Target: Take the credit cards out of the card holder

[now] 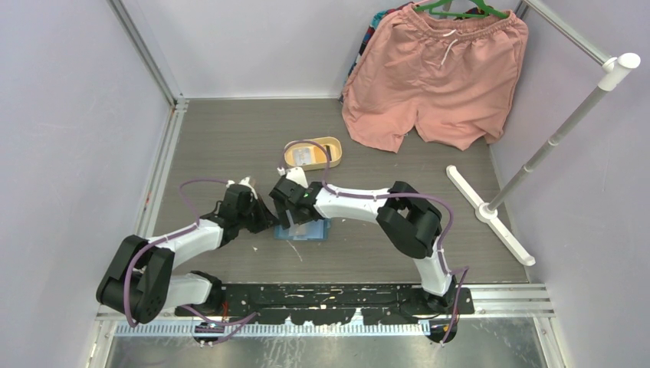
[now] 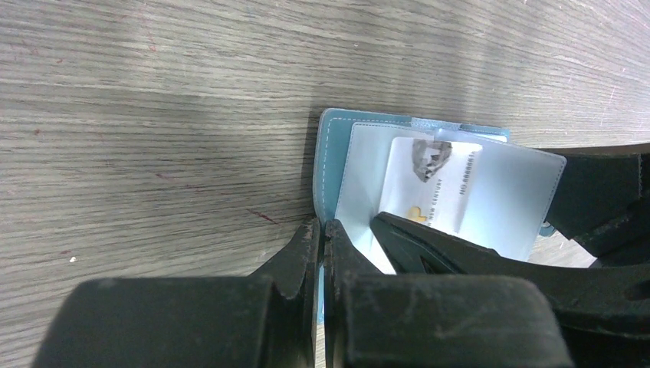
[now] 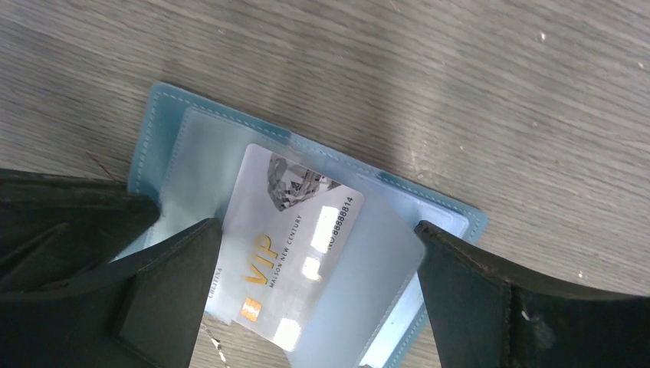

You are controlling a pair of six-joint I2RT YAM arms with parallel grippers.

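Card holder [image 3: 159,126], teal-blue, open flat with the lighter inside up, on the grey wood-grain desk [image 1: 230,138] a little ahead of the arm bases, between the two claws. Credit card [image 3: 295,253], whitish with gold VIP lettering and a grey emblem, askew under the holder's clear sleeve [image 3: 383,268]. Left claw [image 2: 322,230] closed tight on the holder's left edge, teal rim pinched between the fingers, that corner covered. Right claw [image 3: 310,245] spread wide and holding nothing, one finger on either side of the card, low over the sleeve, hiding part of the holder from above. Toward the back of the desk, apart from the holder: yellow oval tray [image 1: 338,151] with a pale flat item inside. Farther right: pink shorts [image 1: 437,77] on a green hanger [image 1: 460,9], hem on the desk, and a white rack [image 1: 548,146] with its foot on the desk
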